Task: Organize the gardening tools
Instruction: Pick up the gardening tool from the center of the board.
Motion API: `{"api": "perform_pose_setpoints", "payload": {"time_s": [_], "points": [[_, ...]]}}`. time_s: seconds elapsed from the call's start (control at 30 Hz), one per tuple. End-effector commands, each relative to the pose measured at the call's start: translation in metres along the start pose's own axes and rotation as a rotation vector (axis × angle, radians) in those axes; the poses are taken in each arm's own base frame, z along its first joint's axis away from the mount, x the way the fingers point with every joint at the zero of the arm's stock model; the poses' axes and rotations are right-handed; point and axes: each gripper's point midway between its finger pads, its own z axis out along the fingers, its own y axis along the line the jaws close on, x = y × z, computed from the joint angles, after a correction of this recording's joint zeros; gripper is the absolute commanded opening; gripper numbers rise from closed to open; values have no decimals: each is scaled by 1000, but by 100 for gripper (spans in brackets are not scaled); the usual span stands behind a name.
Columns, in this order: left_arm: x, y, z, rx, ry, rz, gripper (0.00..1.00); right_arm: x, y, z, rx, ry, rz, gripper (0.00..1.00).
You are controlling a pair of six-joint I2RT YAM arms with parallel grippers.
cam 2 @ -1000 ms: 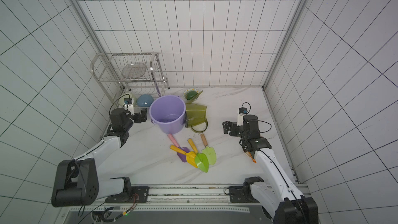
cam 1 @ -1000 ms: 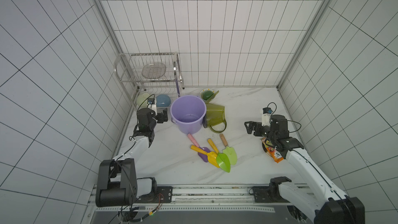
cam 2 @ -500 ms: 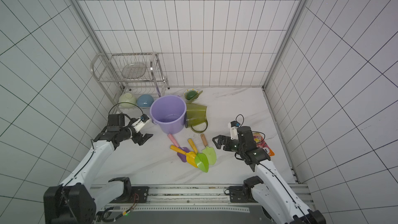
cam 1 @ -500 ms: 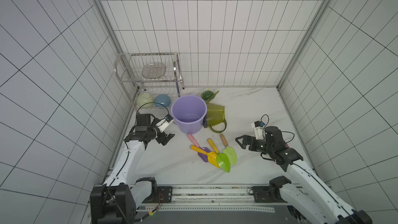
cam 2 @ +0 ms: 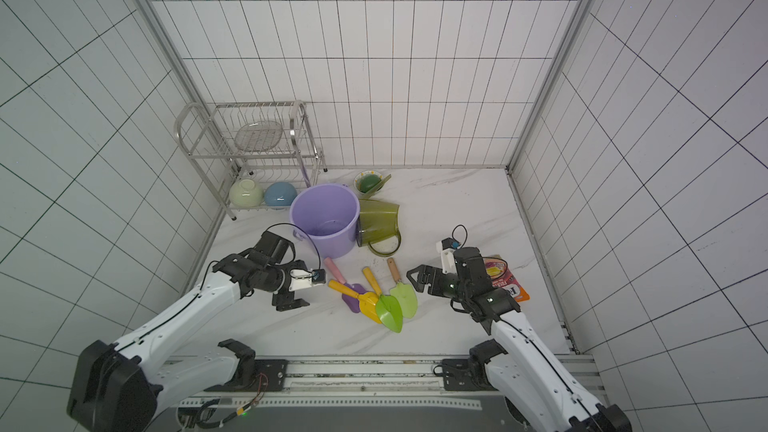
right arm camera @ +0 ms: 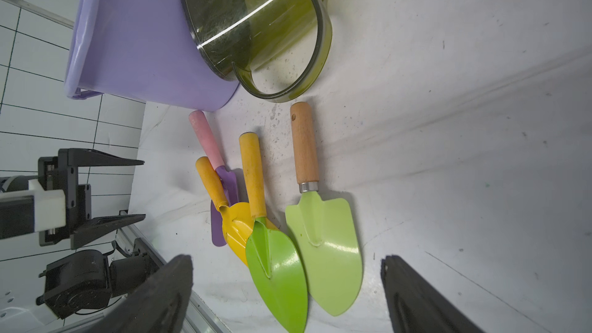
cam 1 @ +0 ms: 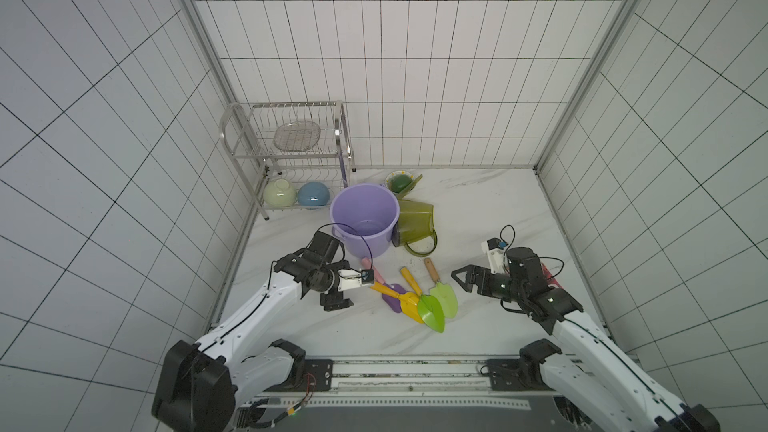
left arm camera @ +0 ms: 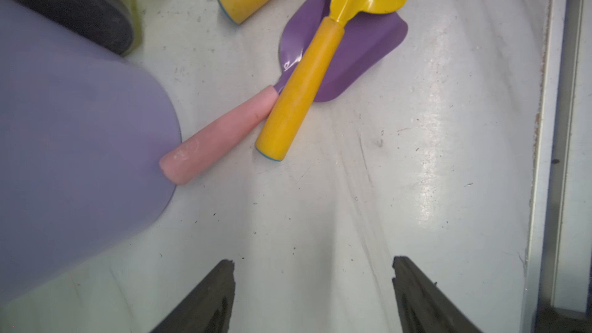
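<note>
Barely started imo: 4 trowels piled at 5 o'clock of purple bucket, watering can tipped over at its 3, nothing binned. L gripper & R gripper both open, empty.

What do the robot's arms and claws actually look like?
The left arm and right arm have smooth white shells with black joints. The left gripper and right gripper are black, each with two tapered, wedge-shaped fingers. A white camera block sits by each wrist, with a thin black looping cable.
</note>
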Motion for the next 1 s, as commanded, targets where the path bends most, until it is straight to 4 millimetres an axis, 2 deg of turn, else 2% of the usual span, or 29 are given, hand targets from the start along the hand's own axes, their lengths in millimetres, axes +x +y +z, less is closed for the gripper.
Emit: {"api": "perform_pose_setpoints", "payload": {"time_s": [0.0, 0.27, 0.4, 0.5, 0.97], "points": [[-11, 10, 7, -65, 23, 33, 75, 5, 1, 1, -10, -2, 12, 94], [-55, 9, 28, -65, 16, 84, 66, 10, 2, 0, -13, -20, 28, 91], [-71, 12, 41, -71, 44, 83, 58, 12, 3, -2, -15, -33, 30, 88], [-77, 13, 49, -58, 61, 76, 53, 14, 2, -2, -14, -36, 32, 87], [-95, 11, 78, -28, 65, 87, 49, 16, 4, -2, -12, -40, 22, 82]]}}
